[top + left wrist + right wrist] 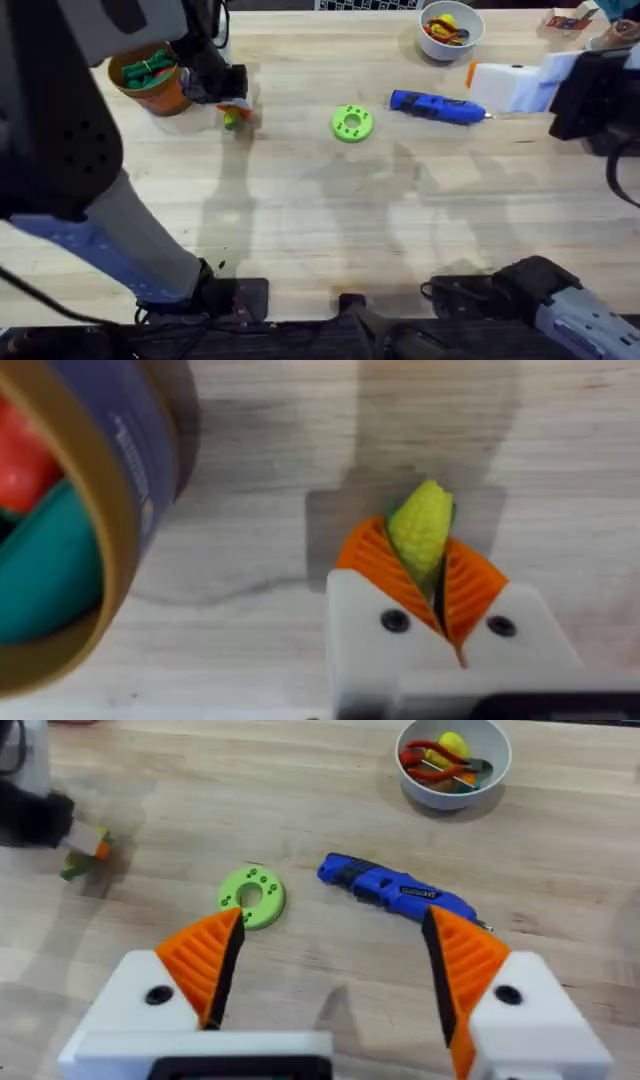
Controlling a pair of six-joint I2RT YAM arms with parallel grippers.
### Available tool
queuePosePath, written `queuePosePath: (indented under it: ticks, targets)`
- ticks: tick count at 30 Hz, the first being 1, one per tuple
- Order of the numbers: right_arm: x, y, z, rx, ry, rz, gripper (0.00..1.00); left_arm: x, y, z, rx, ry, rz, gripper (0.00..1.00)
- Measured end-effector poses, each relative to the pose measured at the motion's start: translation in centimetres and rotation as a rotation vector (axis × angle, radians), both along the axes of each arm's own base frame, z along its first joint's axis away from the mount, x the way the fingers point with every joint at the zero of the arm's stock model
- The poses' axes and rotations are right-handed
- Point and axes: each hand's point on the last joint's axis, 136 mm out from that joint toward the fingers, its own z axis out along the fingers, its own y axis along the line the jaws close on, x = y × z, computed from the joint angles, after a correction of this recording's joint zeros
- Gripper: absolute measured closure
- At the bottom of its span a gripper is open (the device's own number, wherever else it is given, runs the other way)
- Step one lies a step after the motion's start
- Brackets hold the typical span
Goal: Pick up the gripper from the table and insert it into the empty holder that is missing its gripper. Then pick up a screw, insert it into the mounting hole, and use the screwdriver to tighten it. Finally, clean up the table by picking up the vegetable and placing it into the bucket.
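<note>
Bucket: the orange bucket [152, 78] with a tan rim is seen just beside the left gripper [234, 112]; green and red items are held inside it. In the left wrist view its rim [95, 530] is shown close up, with teal and red contents.

White bowl: a bowl [451, 30] is placed at the far edge of the table [320, 220], well apart from both grippers; red, yellow and dark pieces are contained in it.

Left gripper: its orange ribbed pads [372, 560] are closed around the vegetable [422, 525], whose yellow-green tip protrudes beyond the fingertips.

Right gripper: the fingers [205, 955] are spread wide, and nothing is held between them [330, 960].

Screwdriver: the blue tool [436, 107] is laid flat on the table, ahead of the right gripper and beside the green disc [351, 123].

View differences: the grasp on the vegetable is resolved in the left wrist view; overhead it is seen as a small yellow-green patch [232, 119]. The right wrist view takes in the disc [251, 897], screwdriver [395, 890], bowl [453, 760] and, farther off, the left gripper [82, 855].
</note>
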Motion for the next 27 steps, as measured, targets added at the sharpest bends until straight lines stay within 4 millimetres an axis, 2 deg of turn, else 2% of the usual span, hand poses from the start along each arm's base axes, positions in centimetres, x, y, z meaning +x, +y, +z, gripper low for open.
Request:
queuePosePath:
  ticks: [3, 7, 9, 11, 14, 17, 22, 27]
  targets:
    - [0.0, 0.0, 0.0, 0.0, 0.0, 0.0, 0.008, 0.1, 0.0, 2.6, -0.002, -0.039, 0.008, 0.969]
    - [0.0, 0.0, 0.0, 0.0, 0.0, 0.0, 0.008, 1.4, 0.7, 9.0, -0.004, -0.181, 0.025, 0.969]
    - [0.0, 0.0, 0.0, 0.0, 0.0, 0.0, 0.007, 1.8, 1.7, 12.6, 0.0, -0.258, 0.049, 0.969]
    - [0.0, 0.0, 0.0, 0.0, 0.001, 0.0, 0.007, 2.0, 3.2, 15.4, 0.011, -0.321, 0.079, 0.969]
    - [-0.1, 0.0, -0.2, -0.003, 0.009, 0.0, 0.008, 2.4, 5.8, 18.1, 0.04, -0.396, 0.115, 0.969]
    - [-0.1, 0.0, -0.2, -0.003, 0.009, 0.0, 0.007, 2.6, 8.5, 18.2, 0.067, -0.409, 0.145, 0.969]
    - [-0.1, 0.0, -0.2, -0.003, 0.009, 0.0, 0.008, 3.2, 12.3, 15.4, 0.089, -0.357, 0.196, 0.969]
    - [-0.1, 0.0, -0.2, -0.003, 0.009, 0.0, 0.008, 3.9, 13.7, 12.2, 0.086, -0.297, 0.214, 0.969]
